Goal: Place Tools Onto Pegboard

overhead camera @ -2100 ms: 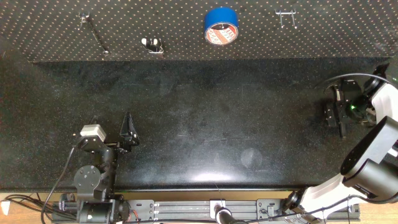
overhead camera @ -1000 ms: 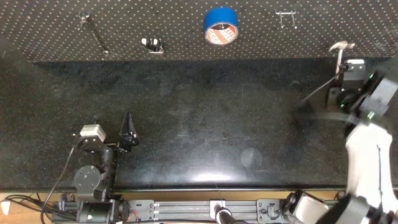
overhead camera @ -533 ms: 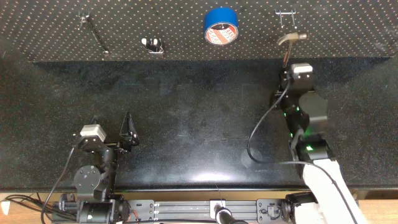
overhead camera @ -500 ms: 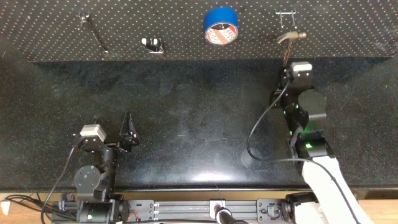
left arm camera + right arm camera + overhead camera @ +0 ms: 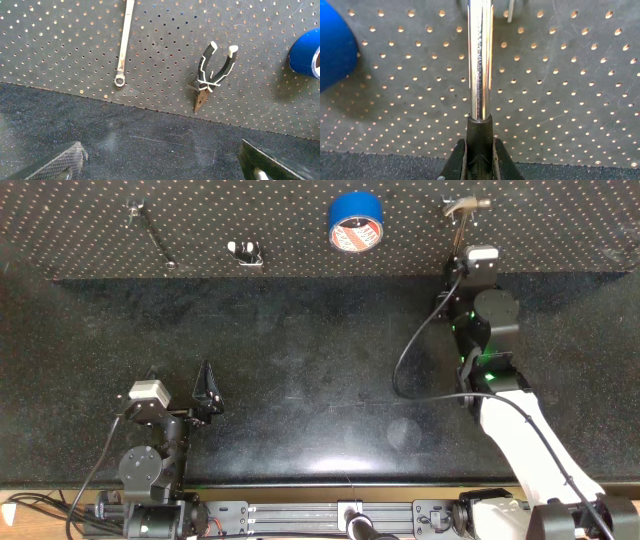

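Up against the pegboard [image 5: 280,220], the right tool [image 5: 480,154] is pinching the black grip of the hammer [image 5: 480,65]. The chrome shaft runs straight away from its fingertips, up the board. At the far end of the shaft the head sits level with the two-prong hook [image 5: 458,208]. I cannot tell whether it rests on the prongs or merely hangs in front of them, since the wrist view cuts the head off. A blue tape roll [image 5: 355,222] hangs near this tool, on the side toward the left arm. The left tool [image 5: 207,388] sits spread open, well above the worktop [image 5: 300,360], with pliers [image 5: 212,75] and wrench [image 5: 124,45] hung well ahead of it.

As I judge it, the risk is letting go too soon. If the head is not cradled across both prongs, the hammer will drop to the worktop. Held so far from its heavy head, it could also pivot in the pinch and catch one prong only.
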`<action>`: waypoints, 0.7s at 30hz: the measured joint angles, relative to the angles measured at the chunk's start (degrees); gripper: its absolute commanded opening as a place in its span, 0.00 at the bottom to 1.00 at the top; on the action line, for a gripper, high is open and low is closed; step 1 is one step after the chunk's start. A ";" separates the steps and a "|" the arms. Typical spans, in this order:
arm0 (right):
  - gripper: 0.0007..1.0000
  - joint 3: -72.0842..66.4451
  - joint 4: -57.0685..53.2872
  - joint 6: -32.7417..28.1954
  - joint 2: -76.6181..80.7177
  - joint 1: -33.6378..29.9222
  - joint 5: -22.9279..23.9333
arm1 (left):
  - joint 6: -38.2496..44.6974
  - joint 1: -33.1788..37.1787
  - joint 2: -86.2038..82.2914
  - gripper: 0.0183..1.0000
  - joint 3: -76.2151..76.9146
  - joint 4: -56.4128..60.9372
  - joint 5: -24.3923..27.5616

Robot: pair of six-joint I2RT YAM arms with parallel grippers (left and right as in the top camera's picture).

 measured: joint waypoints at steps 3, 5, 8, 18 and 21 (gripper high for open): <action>0.07 0.50 0.02 0.00 2.05 -0.42 0.20 | 0.00 0.00 0.00 1.00 0.00 0.00 0.00; 0.07 0.74 0.11 0.00 3.65 -0.48 0.20 | 0.00 0.00 0.00 1.00 0.00 0.00 0.00; 0.07 3.41 -0.07 0.00 7.48 -1.55 -0.72 | 0.00 0.00 0.00 1.00 0.00 0.00 0.00; 0.97 5.01 0.31 0.20 9.44 -1.88 -0.94 | 0.00 0.00 0.00 1.00 0.00 0.00 0.00; 0.97 3.30 0.04 0.46 5.53 -3.80 -1.51 | 0.00 0.00 0.00 1.00 0.00 0.00 0.00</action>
